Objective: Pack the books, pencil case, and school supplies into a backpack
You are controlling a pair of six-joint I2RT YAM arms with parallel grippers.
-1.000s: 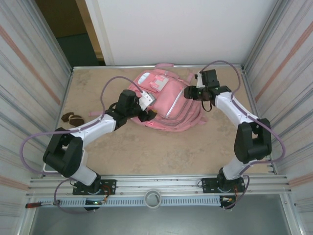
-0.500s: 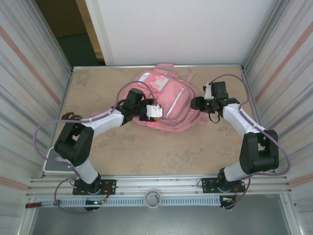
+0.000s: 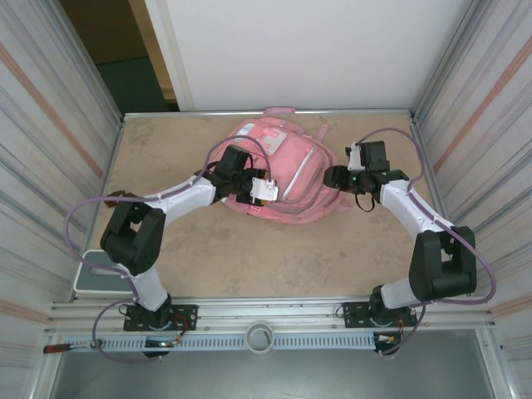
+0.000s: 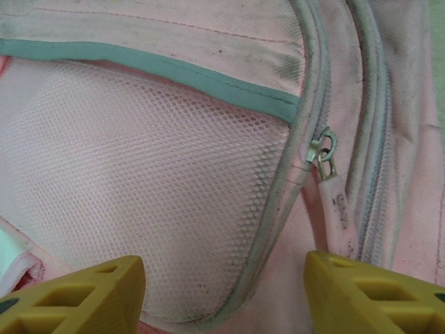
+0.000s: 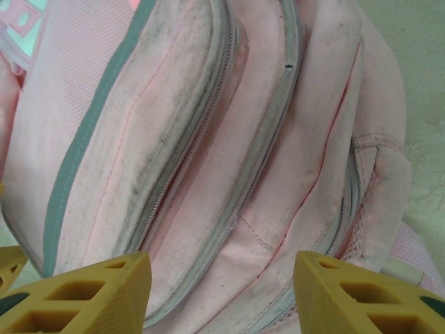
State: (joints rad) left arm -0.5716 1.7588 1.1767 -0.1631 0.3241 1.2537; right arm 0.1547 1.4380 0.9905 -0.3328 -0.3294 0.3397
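Now the backpack (image 3: 293, 176) lies flat, left claw (image 4: 222, 277) at its left side, right claw (image 5: 221, 277) at its right, both open and empty. It looks soft and floppy; pinch its zip tab (image 4: 335, 207).

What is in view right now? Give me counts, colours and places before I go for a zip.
backpack: one, pink with grey-green trim, lying mid-table toward the far side
mesh pocket: one, pink, on the backpack, below a grey-green band
zip pull: one, pink tab on a metal slider, just right of the mesh pocket
strap: one, pink, at the table's far edge behind the backpack
table: one, beige, under everything
left end effector: one, yellow fingers, open, over the mesh pocket with the zip pull near one finger
right end effector: one, yellow fingers, open, over the zip tracks on the backpack's right side
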